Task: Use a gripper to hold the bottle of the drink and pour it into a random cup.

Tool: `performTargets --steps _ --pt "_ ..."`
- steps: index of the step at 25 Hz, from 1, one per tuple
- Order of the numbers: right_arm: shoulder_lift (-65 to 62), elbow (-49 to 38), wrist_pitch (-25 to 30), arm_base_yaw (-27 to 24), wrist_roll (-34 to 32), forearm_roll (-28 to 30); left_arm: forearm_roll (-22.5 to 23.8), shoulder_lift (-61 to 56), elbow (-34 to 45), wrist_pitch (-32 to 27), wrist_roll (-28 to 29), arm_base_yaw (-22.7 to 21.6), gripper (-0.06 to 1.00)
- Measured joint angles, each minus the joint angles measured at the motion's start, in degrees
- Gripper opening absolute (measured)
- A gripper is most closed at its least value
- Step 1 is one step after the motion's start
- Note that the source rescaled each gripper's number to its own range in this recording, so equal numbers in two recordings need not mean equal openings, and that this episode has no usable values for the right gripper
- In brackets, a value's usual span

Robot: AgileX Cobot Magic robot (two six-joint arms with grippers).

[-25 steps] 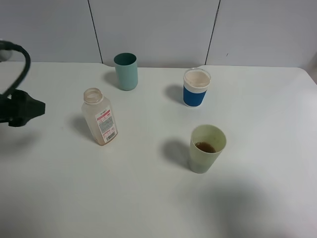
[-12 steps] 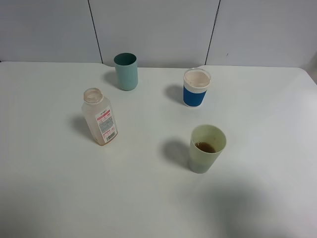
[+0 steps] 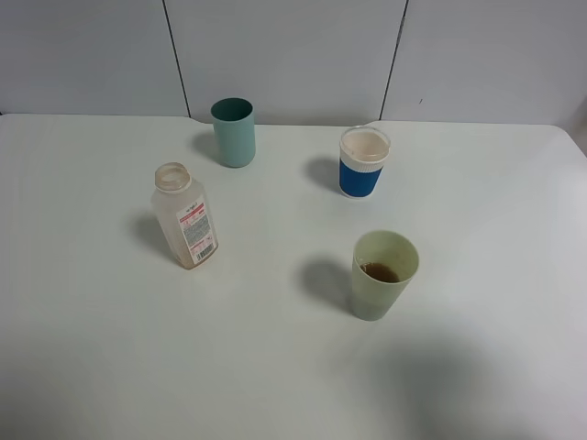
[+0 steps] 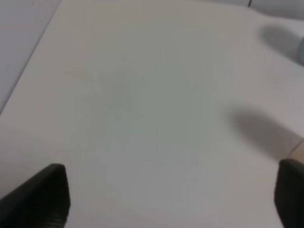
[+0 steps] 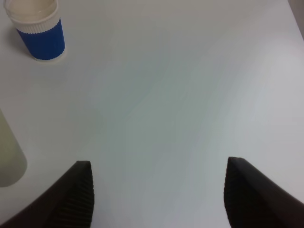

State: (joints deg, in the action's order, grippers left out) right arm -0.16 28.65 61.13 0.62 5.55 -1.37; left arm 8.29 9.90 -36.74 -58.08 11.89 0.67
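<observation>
The bottle (image 3: 185, 217) stands a little tilted on the left of the white table, uncapped, with only a brownish trace near its base. The pale yellow-green cup (image 3: 384, 273) stands right of the middle with some brown drink (image 3: 379, 272) in its bottom. Neither gripper shows in the exterior high view. In the left wrist view my left gripper (image 4: 171, 168) hangs over bare table with its dark fingers (image 4: 45, 197) wide apart and nothing between them. My right gripper (image 5: 159, 165) is open too, over bare table, with the cup (image 5: 7, 159) off to one side.
A teal cup (image 3: 233, 131) stands at the back, left of the middle. A white cup with a blue sleeve (image 3: 364, 161) stands at the back right and also shows in the right wrist view (image 5: 37, 27). The table's far edge (image 3: 293, 119) meets a grey wall.
The left arm, seen at the left edge one second ago, has drawn back out of the exterior high view. The bottle and cups have not moved.
</observation>
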Motion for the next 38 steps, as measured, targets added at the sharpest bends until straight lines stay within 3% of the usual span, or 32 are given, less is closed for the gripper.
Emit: performTargets --steps 11,15,26,38 --pt "0.00 0.00 0.00 0.00 0.00 0.00 -1.86 -9.83 0.00 -2.13 -3.01 0.00 0.77" --pt "0.00 0.00 0.00 0.00 0.00 0.00 -1.86 -10.21 0.38 -4.13 -5.40 0.00 0.77" --pt "0.00 0.00 0.00 0.00 0.00 0.00 -3.38 -10.21 7.51 -3.40 -5.27 0.00 0.77" --pt "0.00 0.00 0.00 0.00 0.00 0.00 -3.84 -10.21 7.70 -2.45 -5.11 0.00 0.76"
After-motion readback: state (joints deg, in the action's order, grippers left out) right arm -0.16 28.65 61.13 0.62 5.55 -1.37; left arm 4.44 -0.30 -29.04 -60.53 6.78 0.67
